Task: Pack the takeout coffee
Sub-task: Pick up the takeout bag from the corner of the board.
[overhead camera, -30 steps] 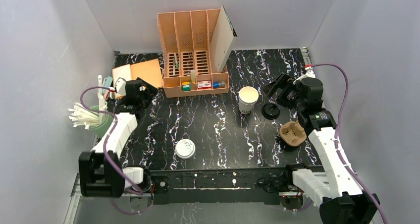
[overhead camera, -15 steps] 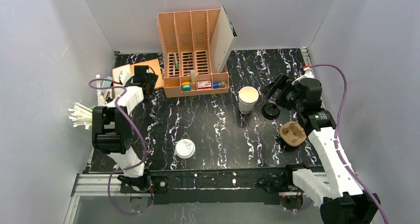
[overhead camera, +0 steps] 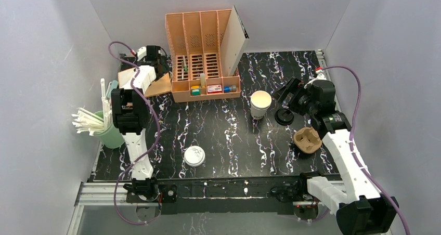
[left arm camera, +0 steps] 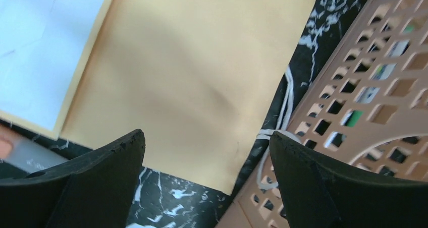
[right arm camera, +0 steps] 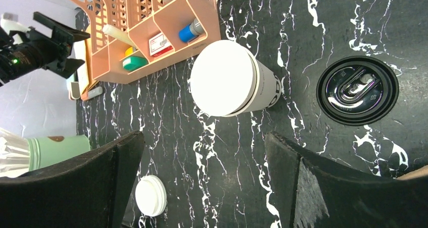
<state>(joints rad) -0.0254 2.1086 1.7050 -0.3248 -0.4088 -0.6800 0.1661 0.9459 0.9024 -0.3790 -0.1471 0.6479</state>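
Note:
The takeout coffee's white paper cup (overhead camera: 260, 104) stands open-topped at the table's middle right, with its black round lid (overhead camera: 284, 116) lying flat just to its right. In the right wrist view the cup (right arm camera: 229, 79) and lid (right arm camera: 357, 90) lie ahead of my right gripper (right arm camera: 204, 142), which is open and empty. From above, that right gripper (overhead camera: 289, 91) hovers just behind the lid. My left gripper (overhead camera: 157, 63) is far off at the back left, open and empty (left arm camera: 207, 137), over a tan paper envelope (left arm camera: 186, 76).
An orange desk organizer (overhead camera: 203, 63) stands at the back centre, close beside the left gripper (left arm camera: 363, 87). A brown cardboard cup carrier (overhead camera: 307, 140) sits under the right arm. A flat white lid (overhead camera: 194, 156) lies near the front. A green cup of straws (overhead camera: 106, 128) stands at the left edge.
The left arm has swung back from beside the green straw cup to the far left corner, over the tan envelope. The right arm has barely moved.

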